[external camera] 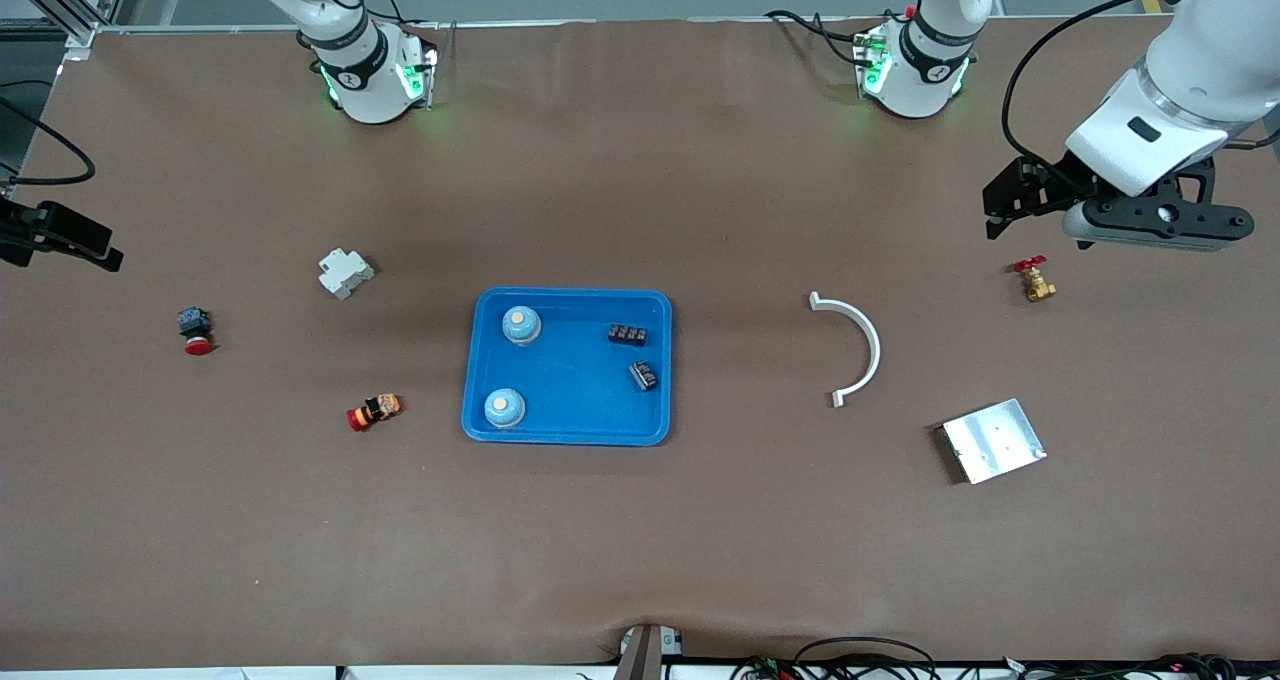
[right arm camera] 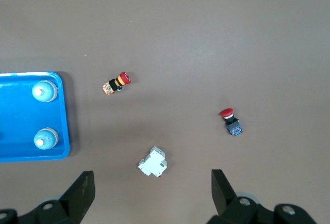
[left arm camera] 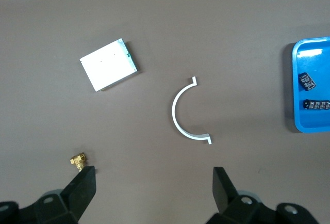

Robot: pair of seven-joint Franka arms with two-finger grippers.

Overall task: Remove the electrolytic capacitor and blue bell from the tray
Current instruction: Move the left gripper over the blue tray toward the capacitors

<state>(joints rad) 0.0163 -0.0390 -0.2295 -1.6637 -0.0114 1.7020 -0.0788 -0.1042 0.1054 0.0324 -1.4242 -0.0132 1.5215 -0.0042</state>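
A blue tray [external camera: 570, 390] lies at the middle of the table. In it are two light-blue bells [external camera: 521, 325] [external camera: 504, 408] and two black capacitors [external camera: 627, 334] [external camera: 643, 374]. My left gripper [external camera: 1008, 205] is open and empty, in the air over the table at the left arm's end, close to a brass valve. Its wrist view [left arm camera: 153, 175] shows the tray's edge [left arm camera: 314, 59] with both capacitors [left arm camera: 309, 81] [left arm camera: 316, 104]. My right gripper [external camera: 100, 252] is open and empty over the right arm's end. Its wrist view [right arm camera: 152, 182] shows the tray [right arm camera: 20, 115] and both bells [right arm camera: 43, 92] [right arm camera: 45, 139].
Toward the left arm's end lie a white curved piece [external camera: 861, 320], a metal plate [external camera: 993, 441] and a brass valve with a red handle [external camera: 1036, 282]. Toward the right arm's end lie a white breaker [external camera: 345, 272], a red push button [external camera: 195, 330] and a red-and-orange button [external camera: 374, 412].
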